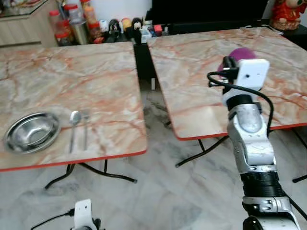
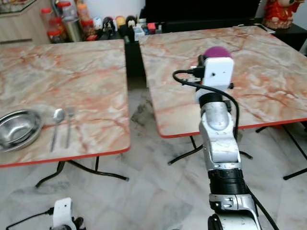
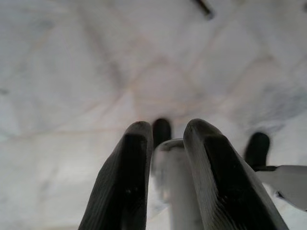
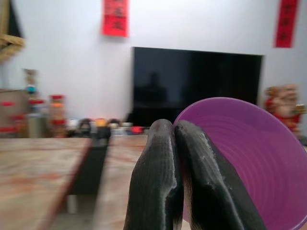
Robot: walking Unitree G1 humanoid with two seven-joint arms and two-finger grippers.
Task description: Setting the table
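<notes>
1. Two marble-patterned tables with red edging stand side by side. A narrow open gap of floor runs between the left table (image 1: 72, 91) and the right table (image 1: 201, 72). The near edges of both tables face an open stretch of grey marble floor (image 1: 158, 191).
2. The right arm is raised over the near part of the right table. The right gripper (image 4: 180, 167) has its two fingers pressed together on the rim of a purple bowl (image 4: 240, 158). The bowl is tilted, with its open side toward the wrist camera.
3. In the head views the purple bowl shows just past the white wrist camera housing (image 1: 252, 74), above the right table's surface. Contact with the tabletop cannot be determined.
4. The left gripper (image 3: 168, 167) hangs low, pointing at the floor. Its fingers stand a narrow gap apart with nothing gripped between them.
5. On the near part of the left table lie a metal bowl (image 1: 31, 132), a spoon (image 1: 73, 127) just beside it, and a fork (image 1: 85, 127) just beside the spoon.
6. Jars and bottles (image 1: 72, 24) stand behind the tables. A dark television screen (image 4: 196, 86) occupies the white back wall, with red banners (image 4: 115, 17) hung above it.
</notes>
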